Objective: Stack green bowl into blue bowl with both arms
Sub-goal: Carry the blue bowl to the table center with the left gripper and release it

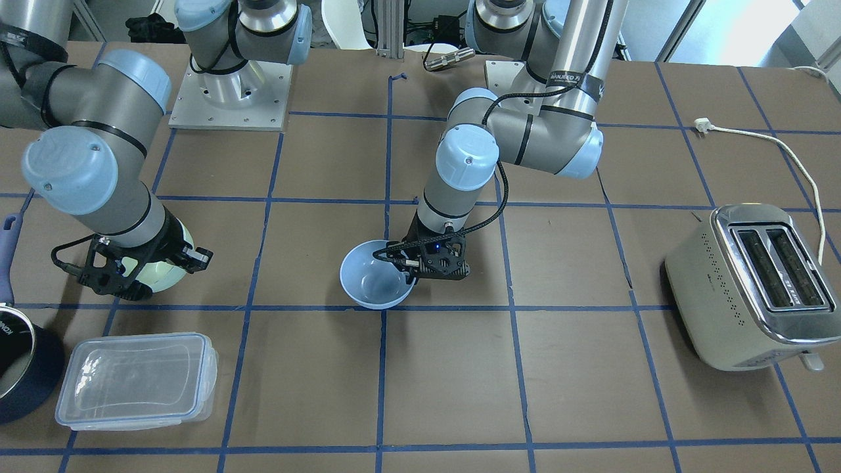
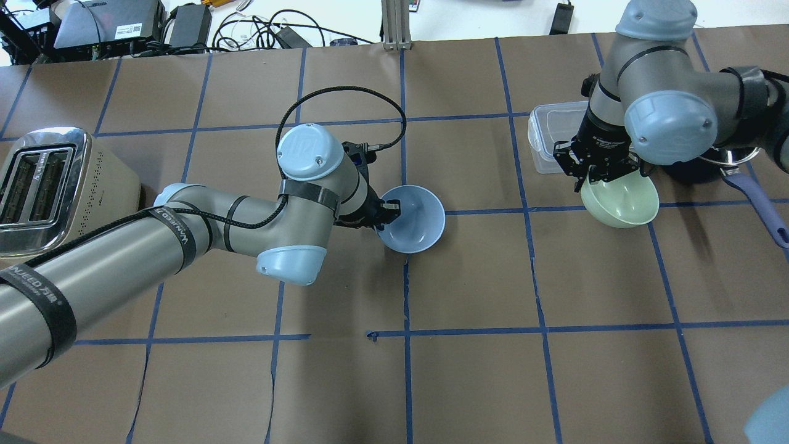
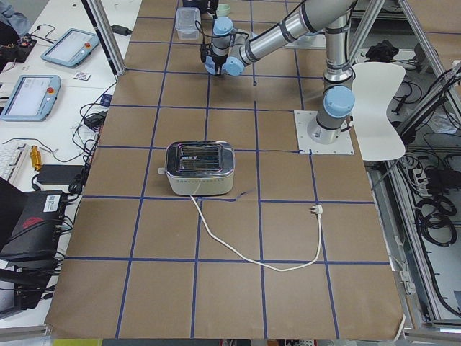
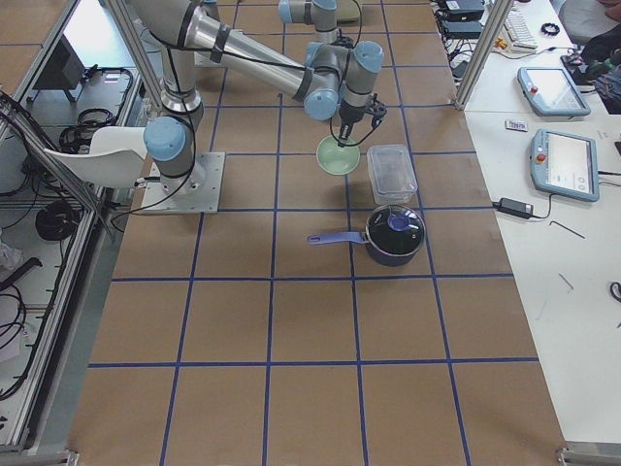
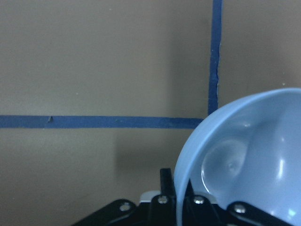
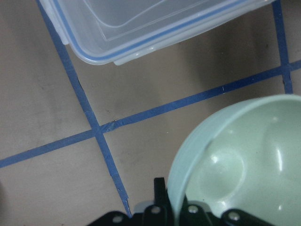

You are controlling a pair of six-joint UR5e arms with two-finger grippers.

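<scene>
My left gripper point(image 2: 387, 213) is shut on the near rim of the blue bowl point(image 2: 416, 219), one finger inside and one outside. The bowl sits tilted near the table's middle point(image 1: 374, 286) and fills the lower right of the left wrist view point(image 5: 249, 155). My right gripper point(image 2: 593, 179) is shut on the rim of the green bowl point(image 2: 622, 200), which hangs tilted just over the table on the robot's right point(image 1: 164, 272). The green bowl also shows in the right wrist view point(image 6: 244, 160). The two bowls are about two grid squares apart.
A clear plastic container point(image 2: 551, 135) lies just beyond the green bowl. A dark pot with a blue handle point(image 2: 755, 188) stands beside it. A silver toaster point(image 2: 43, 185) stands at the far left, its cord point(image 1: 775, 141) trailing on the table.
</scene>
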